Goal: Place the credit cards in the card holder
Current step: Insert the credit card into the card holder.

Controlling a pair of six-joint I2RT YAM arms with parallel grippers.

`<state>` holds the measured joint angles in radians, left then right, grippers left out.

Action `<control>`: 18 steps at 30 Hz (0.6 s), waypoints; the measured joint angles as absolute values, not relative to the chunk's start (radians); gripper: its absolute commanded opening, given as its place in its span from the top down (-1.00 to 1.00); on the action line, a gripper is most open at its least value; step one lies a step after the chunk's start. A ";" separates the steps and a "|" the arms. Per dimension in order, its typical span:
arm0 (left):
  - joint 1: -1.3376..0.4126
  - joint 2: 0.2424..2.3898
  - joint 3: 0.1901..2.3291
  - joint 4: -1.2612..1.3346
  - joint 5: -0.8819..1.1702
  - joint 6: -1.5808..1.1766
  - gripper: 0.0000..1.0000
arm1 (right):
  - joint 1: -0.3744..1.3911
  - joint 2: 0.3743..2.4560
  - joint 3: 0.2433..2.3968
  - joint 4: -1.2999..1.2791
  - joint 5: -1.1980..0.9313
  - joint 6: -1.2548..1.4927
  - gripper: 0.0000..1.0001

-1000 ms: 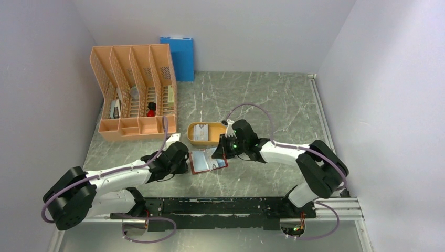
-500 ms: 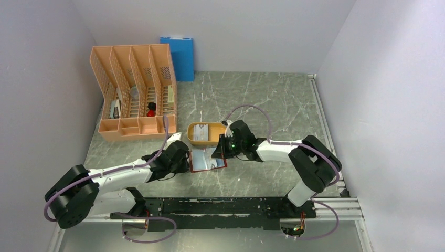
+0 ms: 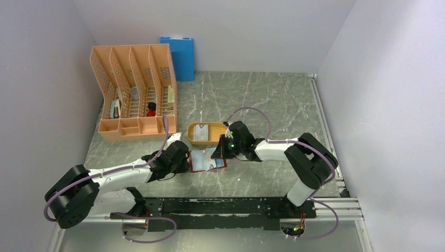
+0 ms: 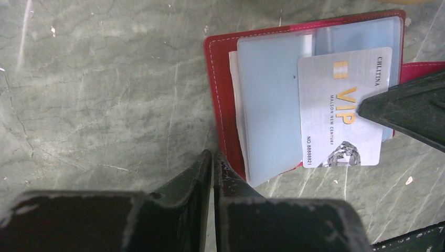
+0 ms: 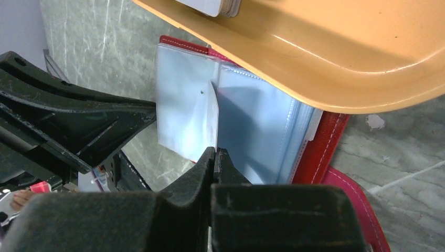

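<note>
Card holder (image 3: 201,161) open flat on the table (image 3: 273,100), just in front of the orange tray (image 3: 190,134), between the two grippers; red cover underneath, pale blue-grey sleeves facing up.

Right gripper (image 5: 215,153): jaws narrow, clamped on one credit card (image 4: 340,111); the right wrist view shows the card edge-on, a thin white sliver rising from the fingertips to the sleeves. From the left wrist it's a silver card with gold "VIP" print, lying across the right-hand sleeve page; one dark right finger (image 4: 409,107) touches its edge. The card's near end sticks out past the sleeve page; can't tell whether any corner is tucked into a pocket.

Left gripper (image 4: 212,157): fingers pressed together, only a thin slit between them; tips sit at the red cover's left near edge, one finger overlapping the red border. Can't tell if it pins the cover or just rests beside it; nothing visible between the jaws.

Orange tray overhangs the holder's far side in the right wrist view; a stack of cards (image 5: 216,5) sits in it, also visible from the top camera.

Elsewhere: orange file rack (image 3: 134,94) at far left; blue folder (image 3: 178,55) against the back wall; both well apart from the grippers.
</note>
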<state>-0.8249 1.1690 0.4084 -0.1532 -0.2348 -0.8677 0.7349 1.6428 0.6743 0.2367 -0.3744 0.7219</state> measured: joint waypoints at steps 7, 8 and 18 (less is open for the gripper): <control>-0.825 1.169 0.406 -0.149 -0.235 -0.864 0.77 | 0.733 1.656 0.671 0.265 -0.369 0.773 1.00; -0.825 1.169 0.406 -0.149 -0.235 -0.863 0.77 | 0.733 1.656 0.671 0.268 -0.366 0.778 1.00; -0.825 1.163 0.400 -0.142 -0.235 -0.861 0.78 | 0.733 1.660 0.664 0.282 -0.317 0.805 1.00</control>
